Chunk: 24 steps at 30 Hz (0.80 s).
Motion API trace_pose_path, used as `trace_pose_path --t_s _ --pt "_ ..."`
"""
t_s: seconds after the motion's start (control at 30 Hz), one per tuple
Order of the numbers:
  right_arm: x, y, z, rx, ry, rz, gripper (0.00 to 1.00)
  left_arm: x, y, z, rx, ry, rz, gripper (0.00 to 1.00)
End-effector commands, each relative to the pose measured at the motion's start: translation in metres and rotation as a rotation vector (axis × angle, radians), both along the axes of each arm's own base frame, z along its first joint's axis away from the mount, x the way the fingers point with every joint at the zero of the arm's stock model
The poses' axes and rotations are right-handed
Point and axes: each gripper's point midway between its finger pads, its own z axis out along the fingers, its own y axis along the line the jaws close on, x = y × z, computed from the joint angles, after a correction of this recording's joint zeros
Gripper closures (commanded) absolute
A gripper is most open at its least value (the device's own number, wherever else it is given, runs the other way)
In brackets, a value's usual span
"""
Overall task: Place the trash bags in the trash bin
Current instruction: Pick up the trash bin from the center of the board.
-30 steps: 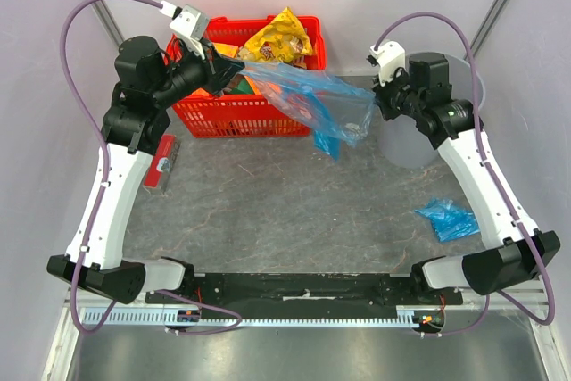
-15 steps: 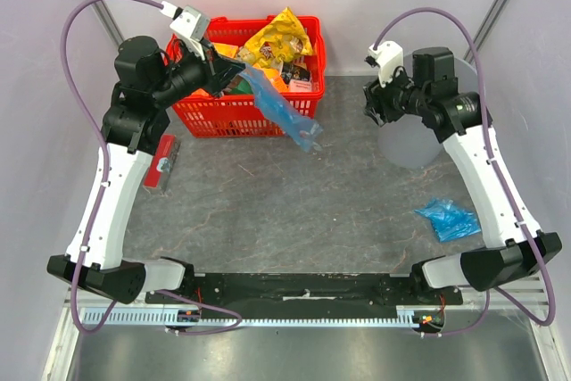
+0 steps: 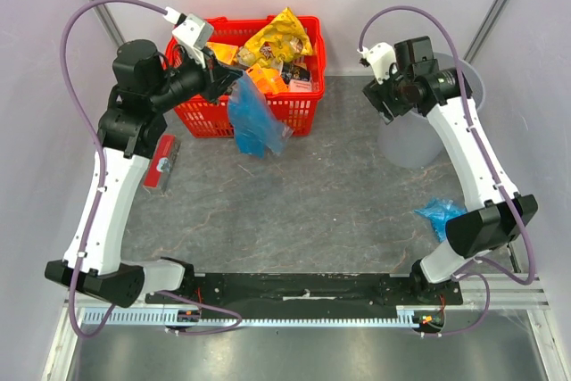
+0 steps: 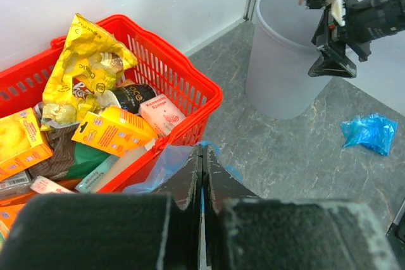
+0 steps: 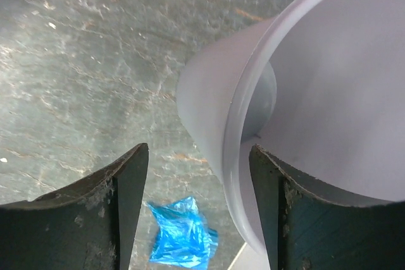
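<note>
Thin translucent bright-blue plastic film bag (image 3: pixel 250 118): hangs limp and wrinkled, upper left of centre in the top view, pinched at its top between the left fingers (image 4: pixel 186 184), clear of the tabletop.

Second blue film bag (image 3: pixel 440 216): crumpled bundle, lying on tabletop, right side.

Round light-grey plastic wastebasket (image 3: pixel 401 144): upright, upper right, open-mouthed, well apart from hanging bag.

Overhead view looks down; both wrist views share the trash bin (image 4: pixel 278 74)

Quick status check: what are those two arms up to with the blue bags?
Left gripper shut on a blue trash bag, dangling before the red basket. Right gripper open, empty, at the trash bin rim. Second bag loose on table.
</note>
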Motion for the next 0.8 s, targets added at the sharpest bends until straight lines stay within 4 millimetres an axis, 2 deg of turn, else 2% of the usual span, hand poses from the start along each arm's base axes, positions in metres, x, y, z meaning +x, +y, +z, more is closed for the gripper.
trace_pose_path --t_s 0.0,0.17,0.4,0.43,0.53,0.67,0.73,0.77 --pt "0.001 -0.024 0.000 -0.104 0.003 -0.047 0.27 -0.020 0.009 0.027 0.042 -0.118 -0.005 0.98" --pt "0.006 -0.035 -0.013 -0.143 0.031 -0.058 0.28 -0.024 0.013 0.024 0.060 -0.126 0.003 0.98" --pt "0.003 -0.036 -0.050 -0.150 0.137 -0.006 0.36 -0.030 0.018 0.025 0.083 -0.144 0.013 0.98" --pt "0.002 -0.035 -0.051 -0.145 0.141 0.001 0.39 -0.029 0.019 0.025 0.087 -0.147 0.022 0.98" --pt "-0.002 -0.030 -0.052 -0.122 0.154 0.039 0.60 -0.030 0.023 0.026 0.107 -0.162 0.036 0.98" --pt "-0.013 -0.026 -0.041 -0.109 0.152 0.090 0.86 -0.026 0.031 0.021 0.144 -0.172 0.073 0.98" --pt "-0.020 -0.018 -0.034 -0.081 0.152 0.147 0.98 -0.024 0.035 0.018 0.163 -0.175 0.095 0.98" --pt "-0.024 -0.015 -0.030 -0.070 0.149 0.161 1.00 -0.023 0.036 0.017 0.169 -0.175 0.104 0.98"
